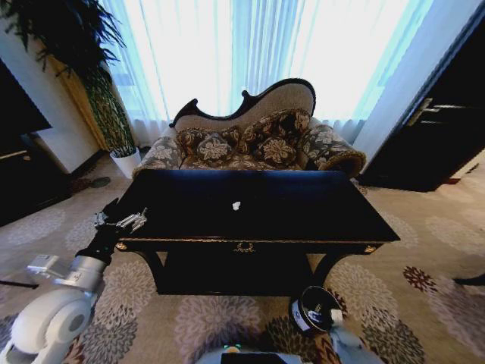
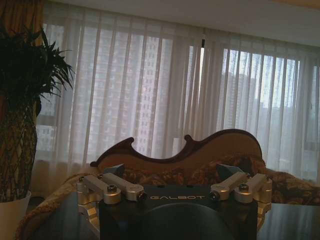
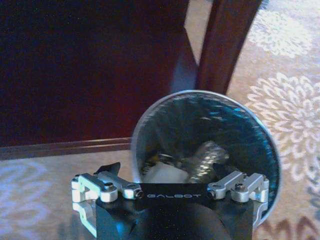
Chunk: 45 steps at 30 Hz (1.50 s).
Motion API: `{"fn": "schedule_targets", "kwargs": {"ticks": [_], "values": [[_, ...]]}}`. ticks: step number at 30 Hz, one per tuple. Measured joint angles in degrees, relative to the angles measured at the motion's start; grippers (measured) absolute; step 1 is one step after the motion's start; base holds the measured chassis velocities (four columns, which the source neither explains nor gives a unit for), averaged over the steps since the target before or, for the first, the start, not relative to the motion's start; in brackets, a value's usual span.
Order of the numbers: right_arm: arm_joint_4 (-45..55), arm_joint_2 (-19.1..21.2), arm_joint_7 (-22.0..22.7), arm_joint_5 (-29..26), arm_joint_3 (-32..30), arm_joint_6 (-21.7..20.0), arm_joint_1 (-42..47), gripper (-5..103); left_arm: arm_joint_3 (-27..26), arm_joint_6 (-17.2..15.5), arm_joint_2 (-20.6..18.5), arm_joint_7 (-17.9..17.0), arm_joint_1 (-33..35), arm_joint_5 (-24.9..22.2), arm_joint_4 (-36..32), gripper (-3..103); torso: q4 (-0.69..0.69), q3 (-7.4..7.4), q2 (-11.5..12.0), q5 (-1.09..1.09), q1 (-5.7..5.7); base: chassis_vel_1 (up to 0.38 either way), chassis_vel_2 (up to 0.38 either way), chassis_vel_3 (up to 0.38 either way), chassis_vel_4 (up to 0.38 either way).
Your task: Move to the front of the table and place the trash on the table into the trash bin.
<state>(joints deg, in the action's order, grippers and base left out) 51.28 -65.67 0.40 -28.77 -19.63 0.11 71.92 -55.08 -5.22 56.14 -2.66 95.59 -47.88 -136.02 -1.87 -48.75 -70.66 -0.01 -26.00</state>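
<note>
The robot is parked square in front of the desk [image 1: 258, 208], and most of the clearing looks done. Just 1 small white scrap [image 1: 236, 205] is left, lying near the middle of the desk top, too tiny to give it a long axis or a heading.

Down beside the desk's right front leg stands the trash bin [image 1: 312, 309], upright with its mouth facing up. The right hand [image 3: 172, 172] hangs directly over that mouth, fingers spread wide and holding nothing. Inside the bin there is already a white tissue wad [image 3: 162, 175] touching a crumpled silvery wrapper [image 3: 205, 157].

The left hand [image 1: 121, 222] hovers at the desk's left front corner, jaws wide and empty, pointing across the desk toward the sofa [image 2: 190, 155] behind it.

My read: 1 scrap to fetch, then the job is finished.
</note>
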Motion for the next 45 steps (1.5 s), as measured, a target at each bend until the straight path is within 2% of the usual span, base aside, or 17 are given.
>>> {"fn": "schedule_targets", "kwargs": {"ticks": [9,19,29,45], "values": [[18.60,-1.79,-1.38,-2.41,-3.81,6.92,12.21,100,0.00,0.00,0.00,0.00,0.00,0.00,0.00,100,0.02,0.00,0.00,-0.01,0.00,0.000,0.000,0.000,0.000],[32.17,-4.47,-2.03,-2.73,-8.32,14.01,21.78,100,0.00,0.00,0.00,0.00,0.00,0.00,0.00,100,0.01,0.00,0.00,0.00,0.00,0.000,0.000,0.000,0.000],[47.82,-8.90,-4.65,-3.08,-14.91,17.11,32.33,100,0.00,0.00,0.00,0.00,0.00,0.00,0.00,100,0.01,0.00,0.00,-0.01,0.00,0.000,0.000,0.000,0.000],[62.02,-12.51,-5.23,-2.64,-23.43,21.78,40.97,100,0.00,0.00,0.00,0.00,0.00,0.00,0.00,100,0.01,0.00,0.00,0.00,0.00,0.000,0.000,0.000,0.000]]}}
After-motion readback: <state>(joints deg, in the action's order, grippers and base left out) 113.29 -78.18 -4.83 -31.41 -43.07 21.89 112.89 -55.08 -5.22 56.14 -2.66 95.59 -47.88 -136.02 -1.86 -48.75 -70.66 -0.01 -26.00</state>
